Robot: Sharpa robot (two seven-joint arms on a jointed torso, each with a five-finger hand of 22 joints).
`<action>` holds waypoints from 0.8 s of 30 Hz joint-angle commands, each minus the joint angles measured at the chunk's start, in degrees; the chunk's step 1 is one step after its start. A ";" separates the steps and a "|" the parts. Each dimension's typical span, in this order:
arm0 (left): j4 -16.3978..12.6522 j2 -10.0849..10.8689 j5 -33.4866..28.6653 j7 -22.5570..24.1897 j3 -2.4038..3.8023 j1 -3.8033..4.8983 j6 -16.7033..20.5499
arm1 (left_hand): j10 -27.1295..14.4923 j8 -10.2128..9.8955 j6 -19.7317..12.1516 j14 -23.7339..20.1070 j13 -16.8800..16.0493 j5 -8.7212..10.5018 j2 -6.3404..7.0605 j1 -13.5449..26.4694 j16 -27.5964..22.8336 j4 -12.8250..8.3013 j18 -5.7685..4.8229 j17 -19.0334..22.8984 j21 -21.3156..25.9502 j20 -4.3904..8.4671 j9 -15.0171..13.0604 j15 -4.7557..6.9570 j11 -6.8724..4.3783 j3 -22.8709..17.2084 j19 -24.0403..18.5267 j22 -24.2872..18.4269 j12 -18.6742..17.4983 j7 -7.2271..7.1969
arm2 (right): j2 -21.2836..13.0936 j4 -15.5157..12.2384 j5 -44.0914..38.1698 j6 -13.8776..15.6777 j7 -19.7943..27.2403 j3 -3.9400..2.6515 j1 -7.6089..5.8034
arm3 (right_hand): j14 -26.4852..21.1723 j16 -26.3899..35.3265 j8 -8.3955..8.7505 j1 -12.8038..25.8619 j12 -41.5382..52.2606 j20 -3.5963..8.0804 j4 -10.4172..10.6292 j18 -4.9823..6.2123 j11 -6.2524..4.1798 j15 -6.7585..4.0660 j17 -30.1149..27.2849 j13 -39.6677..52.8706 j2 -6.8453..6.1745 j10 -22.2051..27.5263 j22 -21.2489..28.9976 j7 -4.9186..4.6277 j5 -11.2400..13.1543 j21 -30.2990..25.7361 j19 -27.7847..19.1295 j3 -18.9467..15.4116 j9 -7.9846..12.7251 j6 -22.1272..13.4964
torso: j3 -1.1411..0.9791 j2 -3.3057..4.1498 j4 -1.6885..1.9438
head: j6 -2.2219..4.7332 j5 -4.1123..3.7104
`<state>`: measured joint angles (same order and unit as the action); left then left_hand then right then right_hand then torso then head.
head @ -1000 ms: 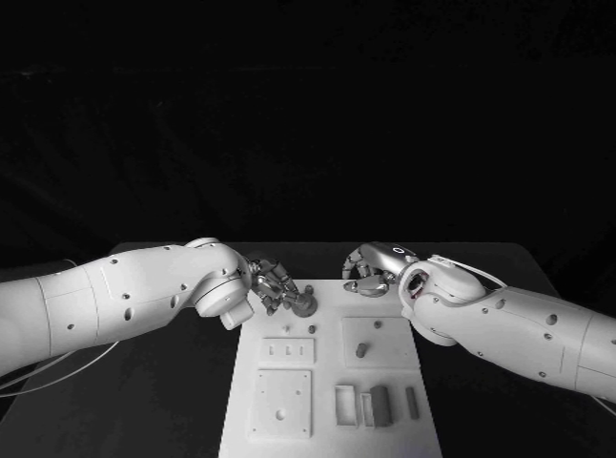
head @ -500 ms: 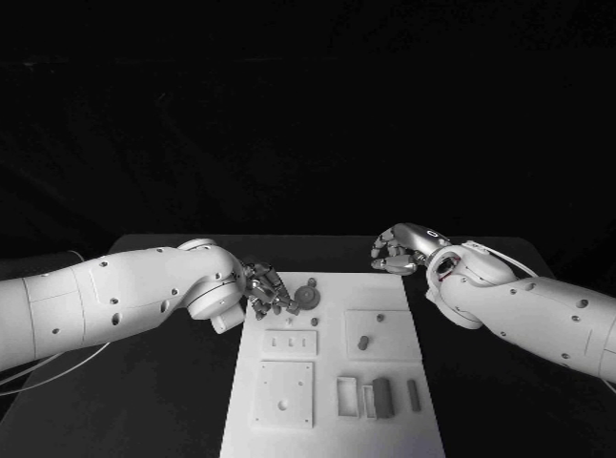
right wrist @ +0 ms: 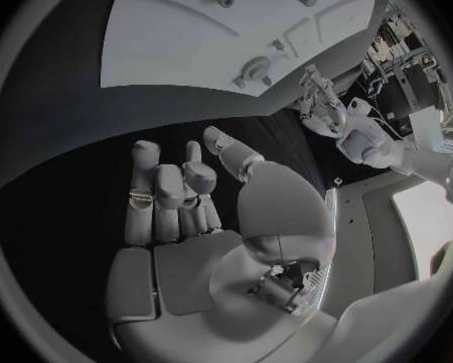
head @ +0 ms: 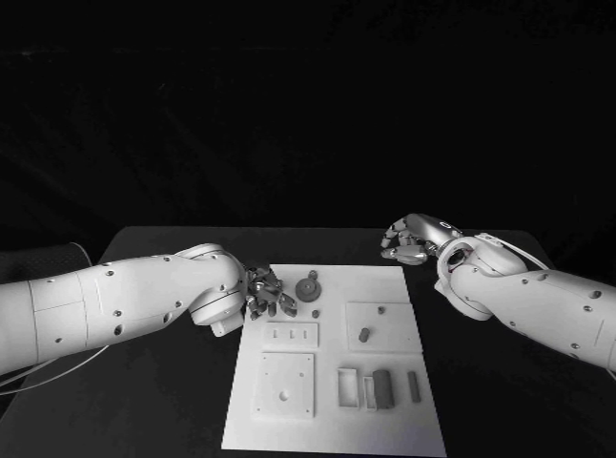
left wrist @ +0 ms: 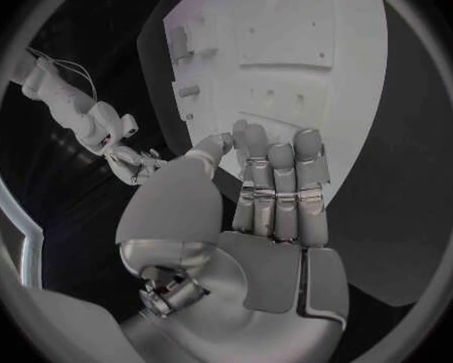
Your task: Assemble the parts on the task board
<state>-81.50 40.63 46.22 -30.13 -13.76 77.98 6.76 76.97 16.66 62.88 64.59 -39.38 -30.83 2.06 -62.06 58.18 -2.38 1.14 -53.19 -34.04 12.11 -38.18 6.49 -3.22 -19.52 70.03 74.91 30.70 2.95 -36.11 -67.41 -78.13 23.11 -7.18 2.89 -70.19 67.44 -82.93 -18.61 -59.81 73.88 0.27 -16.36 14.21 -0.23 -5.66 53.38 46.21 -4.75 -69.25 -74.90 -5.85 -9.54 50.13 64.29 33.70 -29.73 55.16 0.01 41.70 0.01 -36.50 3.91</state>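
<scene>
The white task board (head: 391,286) lies in the middle of the black table, also seen in the left wrist view (left wrist: 287,40) and the right wrist view (right wrist: 176,36). A round grey part (head: 308,286) (right wrist: 255,67) sits near its far edge, and a small peg (head: 364,334) stands in a square plate. Several oblong parts (head: 379,389) lie at the near right. My left hand (head: 267,294) (left wrist: 272,194) hovers at the board's left edge beside the round part, fingers curled, most likely holding a small part. My right hand (head: 411,240) (right wrist: 181,194) hangs over the table off the board's far right corner, fingers loosely bent, empty.
Two more white plates (head: 292,335) (head: 285,385) with holes lie on the board's left half. Black table (head: 157,410) surrounds the board on all sides. A cable (head: 47,367) trails under my left arm.
My right hand has drawn back from the board's far edge to beyond its far right corner. My left hand has shifted slightly left, off the round part. The camera has also shifted.
</scene>
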 commanded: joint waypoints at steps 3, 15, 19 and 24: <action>0.34 -0.47 3.31 -1.52 0.02 -0.57 1.42 | 0.44 0.80 5.01 0.49 -0.08 -1.09 -1.34 7.06 0.97 -10.93 2.73 0.56 -1.06 0.28 -4.62 0.46 -0.46 -10.07 0.98 1.24 0.82 -0.90 | -0.22 -0.09 0.37 0.23 0.49 -0.05 0.01 | 0.11 0.20 0.38 0.05 -0.30 0.18 0.06 0.79 -0.02 -0.34 -0.10 -0.02 -0.55 -0.09 -0.71 -0.36 -0.16 -0.20 0.06 0.36 -0.06 -0.07 | 0.00 0.00 0.00 | -0.77 0.01; -0.04 -1.05 8.09 -0.92 0.02 -1.14 -1.11 | 0.41 0.70 5.04 0.45 -0.11 -1.04 -1.53 8.02 1.19 -11.91 2.77 0.73 -1.19 0.34 -4.91 0.51 -0.49 -10.97 1.07 1.22 1.02 -0.92 | -0.54 -0.51 0.57 0.17 0.36 -0.05 0.01 | 0.10 0.24 0.45 0.25 -0.35 0.14 0.20 0.79 0.01 -0.33 -0.13 -0.03 -0.61 -0.10 -0.71 -0.39 0.02 -0.24 0.07 0.34 -0.09 -0.12 | 0.01 -0.02 0.00 | -2.18 -0.07; -0.21 -1.36 8.65 -0.85 0.02 -1.30 -1.34 | 0.37 0.67 5.01 0.42 -0.10 -1.01 -1.48 8.09 1.20 -12.07 2.76 0.76 -1.19 0.34 -4.95 0.51 -0.47 -11.10 1.06 1.22 1.02 -0.91 | -0.59 -0.70 0.57 0.09 0.33 -0.05 0.02 | 0.10 0.25 0.47 0.27 -0.37 0.13 0.21 0.79 0.01 -0.32 -0.13 -0.03 -0.64 -0.09 -0.71 -0.40 0.04 -0.25 0.06 0.35 -0.10 -0.13 | 0.00 -0.01 0.01 | -2.50 -0.27; -0.36 -1.72 10.87 -0.76 0.02 -1.37 -1.43 | 0.30 0.62 4.94 0.37 -0.07 -0.87 -1.44 8.18 1.19 -12.18 2.75 0.82 -1.18 0.33 -4.98 0.50 -0.44 -11.25 1.04 1.20 1.01 -0.88 | -0.58 -0.81 0.57 0.06 0.33 -0.05 0.02 | 0.09 0.26 0.48 0.29 -0.38 0.13 0.21 0.79 0.02 -0.32 -0.14 -0.03 -0.65 -0.09 -0.71 -0.40 0.05 -0.26 0.06 0.35 -0.11 -0.14 | 0.01 -0.02 -0.01 | -2.62 -0.37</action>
<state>-81.68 39.14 54.17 -31.09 -13.76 76.63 6.32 77.31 17.39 63.50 64.92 -39.44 -31.77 1.06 -53.64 59.19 -7.71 1.11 -52.42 -35.04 12.37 -43.07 6.76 -3.50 -24.03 70.78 74.95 31.46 2.54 -36.68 -68.07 -77.50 23.21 -7.19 2.88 -70.18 67.45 -82.93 -18.41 -59.58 73.88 0.17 -16.21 14.23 -0.31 -5.49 53.32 46.21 -4.98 -69.34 -74.90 -5.75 -9.54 50.13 64.37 33.85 -29.77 55.06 0.01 41.70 0.01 -39.05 3.58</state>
